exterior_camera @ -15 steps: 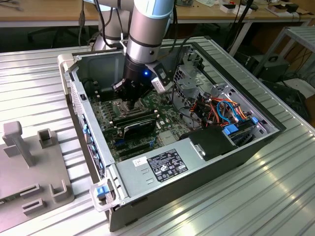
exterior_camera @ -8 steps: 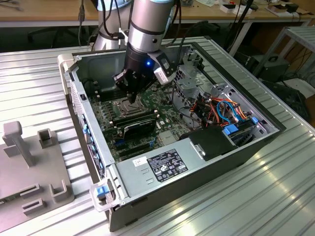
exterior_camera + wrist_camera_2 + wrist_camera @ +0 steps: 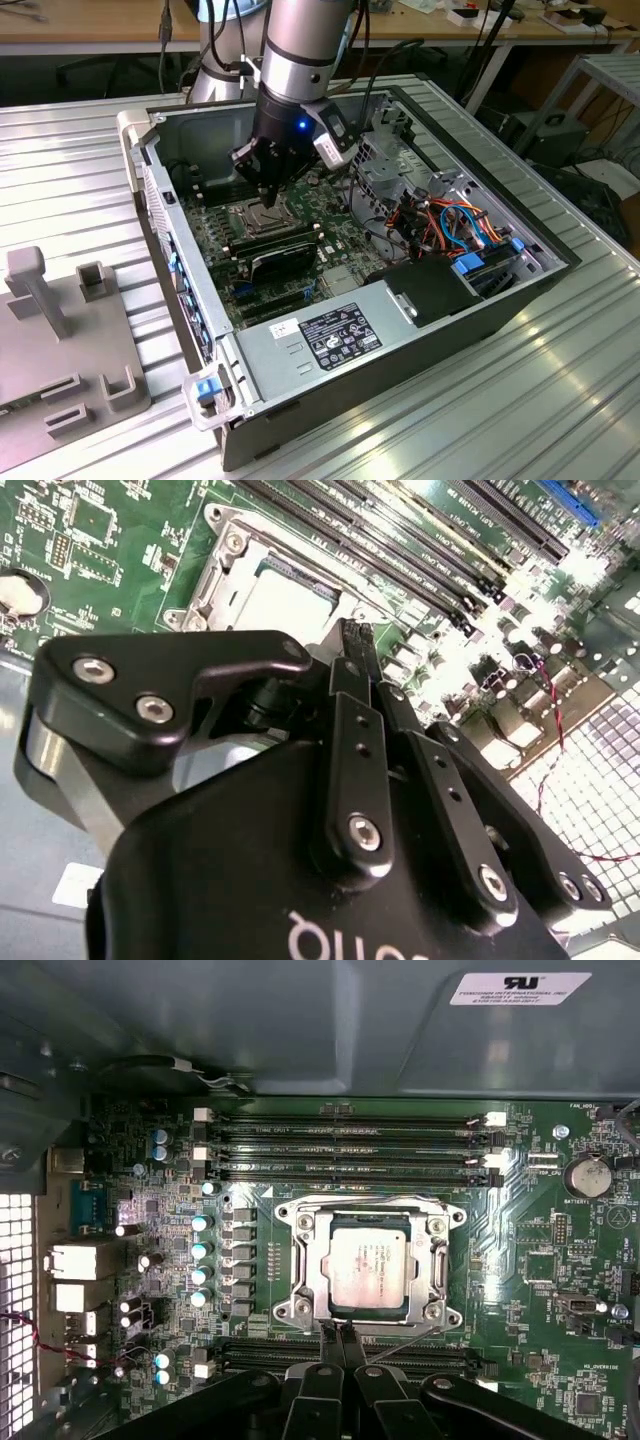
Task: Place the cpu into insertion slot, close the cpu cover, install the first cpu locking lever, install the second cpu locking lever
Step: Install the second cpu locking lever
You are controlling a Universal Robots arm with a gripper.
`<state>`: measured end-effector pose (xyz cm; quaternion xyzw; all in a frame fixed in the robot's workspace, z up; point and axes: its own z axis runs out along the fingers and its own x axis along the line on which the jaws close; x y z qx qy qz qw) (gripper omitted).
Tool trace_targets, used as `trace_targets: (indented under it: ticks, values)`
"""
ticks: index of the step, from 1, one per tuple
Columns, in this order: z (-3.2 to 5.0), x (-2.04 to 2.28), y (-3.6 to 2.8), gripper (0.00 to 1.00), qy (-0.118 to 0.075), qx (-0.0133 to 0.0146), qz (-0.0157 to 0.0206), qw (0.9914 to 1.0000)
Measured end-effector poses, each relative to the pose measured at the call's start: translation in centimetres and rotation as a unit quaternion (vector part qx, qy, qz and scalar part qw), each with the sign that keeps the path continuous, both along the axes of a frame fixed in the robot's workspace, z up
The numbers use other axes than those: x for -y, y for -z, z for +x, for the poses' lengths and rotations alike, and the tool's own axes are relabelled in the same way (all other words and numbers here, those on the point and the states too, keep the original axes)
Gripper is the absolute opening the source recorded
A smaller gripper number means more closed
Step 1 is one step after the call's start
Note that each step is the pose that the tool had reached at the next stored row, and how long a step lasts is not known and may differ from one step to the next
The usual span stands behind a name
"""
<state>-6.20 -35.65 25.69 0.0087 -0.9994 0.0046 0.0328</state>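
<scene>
The end effector (image 3: pixel 268 192) hangs inside the open computer case (image 3: pixel 330 360), which lies on its side on the ribbed metal desk (image 3: pixel 560 400), near the middle of it. Its two slim black fingers (image 3: pixel 334 1345) are pressed together with nothing between them, tips just off the edge of the insertion slot (image 3: pixel 365 1265) on the green motherboard (image 3: pixel 560 1290); whether they touch the board is hard to judge.

The cpu (image 3: pixel 367 1267) sits flat in the insertion slot, its silver-grey face showing in both wrist views. The cpu cover (image 3: pixel 310 1265) lies down over it, its silvery frame ringing the chip through the square window. A thin wire lever (image 3: pixel 420 1328) runs slantwise from beside the fingertips along the socket edge nearest the end effector; it looks unlatched, though that is not certain.

Long black memory slots (image 3: pixel 350 1145) run along the far side of the socket, with another row (image 3: pixel 350 1360) on the near side. In the exterior view, a grey power supply (image 3: pixel 330 335) fills the case's near end, and a grey fixture block (image 3: pixel 60 330) stands at the desk's edge on the exterior view's left.
</scene>
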Motion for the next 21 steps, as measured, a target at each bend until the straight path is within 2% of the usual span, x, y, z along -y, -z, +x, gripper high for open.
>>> trace_targets:
  ticks: [2,5,6,7,9,14,17,21]
  values:
    - [-0.05,0.03,0.00,0.11,0.000,0.0000,0.0001,1.00000]
    - [-0.19,0.78,0.01,0.11,0.000,0.0002,0.0019,1.00000]
    - [-0.23,1.25,0.00,0.11,0.000,0.0002,0.0024,1.00000]
    - [-0.23,1.42,0.00,0.11,0.000,0.0001,0.0025,1.00000]
    - [-0.32,1.53,0.00,0.11,0.000,0.0001,0.0034,0.99999]
    - [-1.66,1.53,0.17,0.11,0.000,0.0004,0.0071,0.99998]
    - [-1.67,1.52,0.43,0.11,0.000,0.0003,0.0100,0.99995]
    - [-1.52,1.52,1.10,0.11,-0.001,0.0004,0.0128,0.99992]
